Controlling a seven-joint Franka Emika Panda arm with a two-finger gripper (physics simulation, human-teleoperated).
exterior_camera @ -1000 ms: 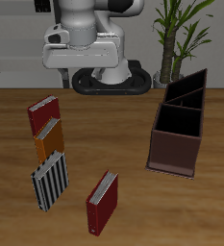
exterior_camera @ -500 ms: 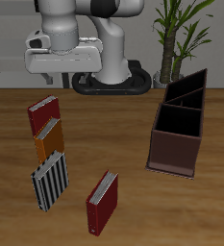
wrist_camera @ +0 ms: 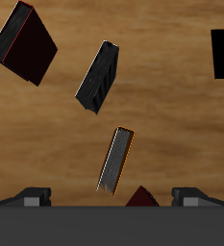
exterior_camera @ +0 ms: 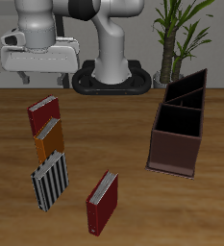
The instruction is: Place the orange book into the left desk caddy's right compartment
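Observation:
The orange book (exterior_camera: 48,140) stands upright on the table, second in a row of books, between a dark red book (exterior_camera: 41,113) and the black-and-white striped book (exterior_camera: 49,181). In the wrist view the orange book (wrist_camera: 115,161) shows its pale page edge. My gripper (exterior_camera: 37,83) hangs high above the back end of that row, over the dark red book, open and empty; its fingertips (wrist_camera: 32,197) stand wide apart. The left desk caddy (exterior_camera: 174,149), reddish-brown, stands across the table. Its narrow right compartment cannot be told apart from here.
The brown caddy's taller back part is dark inside. A second dark red book (exterior_camera: 102,202) stands near the table's front edge. A potted plant (exterior_camera: 176,34) stands at the back beside the robot's base (exterior_camera: 112,79).
The arm has swung sideways from over the table's back middle to above the row of books. The books and the caddy have not moved.

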